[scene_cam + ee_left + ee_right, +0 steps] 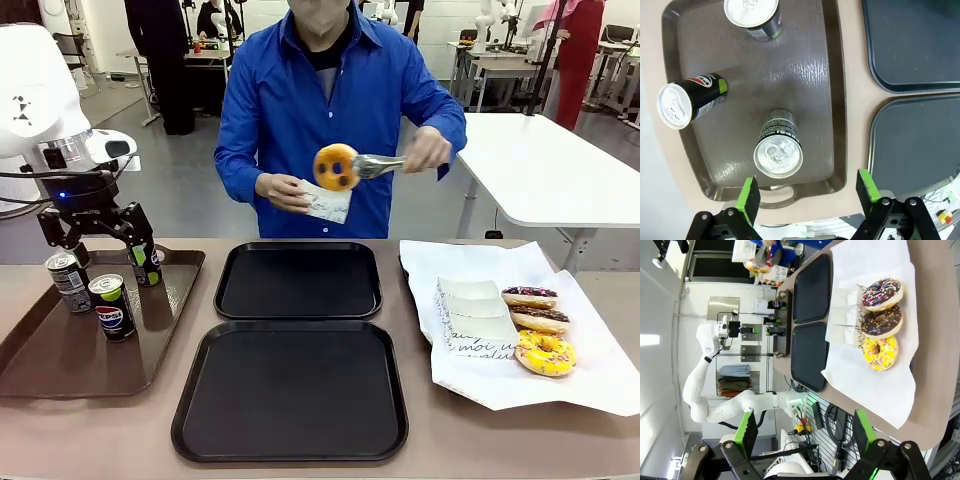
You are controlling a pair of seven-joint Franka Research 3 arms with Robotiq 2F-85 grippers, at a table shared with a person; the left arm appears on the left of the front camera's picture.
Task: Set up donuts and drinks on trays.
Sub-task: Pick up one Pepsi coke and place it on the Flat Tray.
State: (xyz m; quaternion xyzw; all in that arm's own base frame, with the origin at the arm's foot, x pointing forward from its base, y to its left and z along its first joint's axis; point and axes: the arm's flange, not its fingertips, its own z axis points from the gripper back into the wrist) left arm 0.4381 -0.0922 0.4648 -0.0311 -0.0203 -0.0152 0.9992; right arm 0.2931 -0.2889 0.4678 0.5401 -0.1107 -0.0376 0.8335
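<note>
The left claw (98, 238) hangs over the brown tray (40, 365) at the left end of the tabletop (100, 440), its fingers spread wide with nothing between them. Three cans (112, 305) stand upright on that tray. In the left wrist view the nearest can (778, 150) sits just ahead of the fingertips, closer to the picture-left finger and clear of both pads. A second can (690, 100) and a third can (752, 15) stand farther off. The far black tray (298, 285) and the near black tray (290, 395) lie one behind the other at mid-tabletop. The right claw (805, 429) is likewise spread and grips nothing, well apart from three donuts (881, 321) in a row on the white paper sheet (875, 385). The person holds a fourth donut (336, 167) in tongs (375, 165) beyond the far black tray.
</note>
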